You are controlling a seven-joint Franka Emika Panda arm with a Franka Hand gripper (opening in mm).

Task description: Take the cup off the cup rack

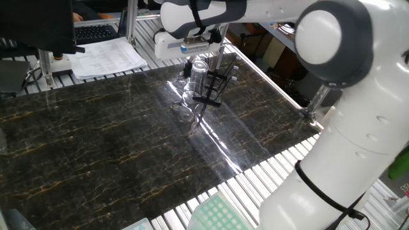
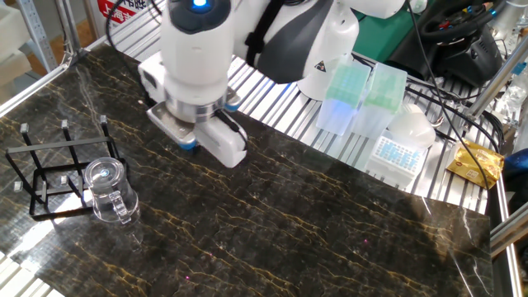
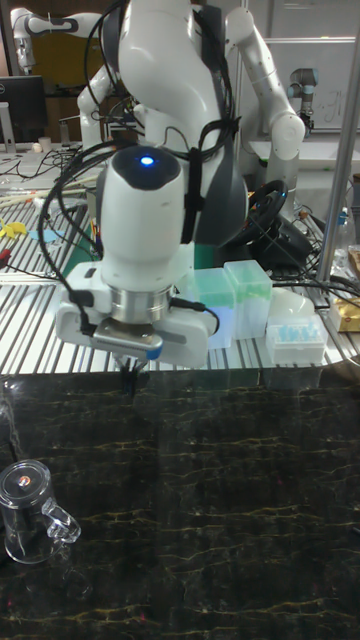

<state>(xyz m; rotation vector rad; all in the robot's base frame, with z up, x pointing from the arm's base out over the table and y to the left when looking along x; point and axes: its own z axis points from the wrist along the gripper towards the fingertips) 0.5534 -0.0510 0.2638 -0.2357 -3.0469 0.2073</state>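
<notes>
On rack [image 2: 51,169]: cup [image 2: 107,190], looks empty.

Dark marble table [image 2: 330,231], pipette-tip boxes [image 2: 363,95]

Dark marble-patterned table [image 2: 330,223] on slatted metal bench [image 2: 280,115], glare-streaked.

A red sign [image 2: 115,7] behind the gripper [image 2: 188,142], at the top edge of the other fixed view, carries white Chinese characters, cut off and too partial to read; nothing else is legible
</notes>
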